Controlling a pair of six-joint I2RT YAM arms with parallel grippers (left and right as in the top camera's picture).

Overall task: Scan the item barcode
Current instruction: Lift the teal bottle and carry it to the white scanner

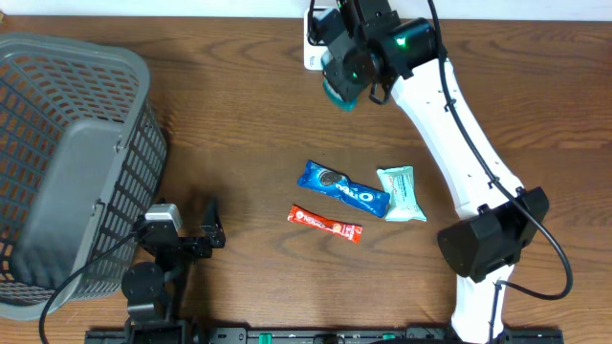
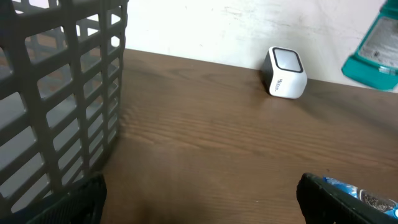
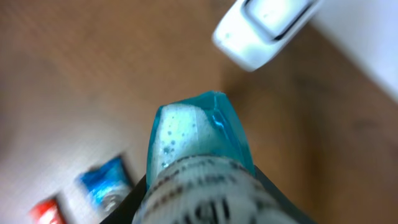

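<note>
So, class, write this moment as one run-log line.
task: scan barcode | right fingers: shut on teal packet, near white scanner | left fingers: open, by basket

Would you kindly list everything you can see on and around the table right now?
basket: one, grey, left end of the table
barcode scanner: one, white, far edge of the table by the wall
teal packet: one, teal, held above the table near the scanner
blue packet: one, blue, middle of the table
pale green packet: one, pale green, at the blue packet's right end
red bar: one, red, just in front of the blue packet
table: one, brown wood
left gripper: one, black, open, beside the basket
right gripper: one, black, shut on the teal packet
</note>
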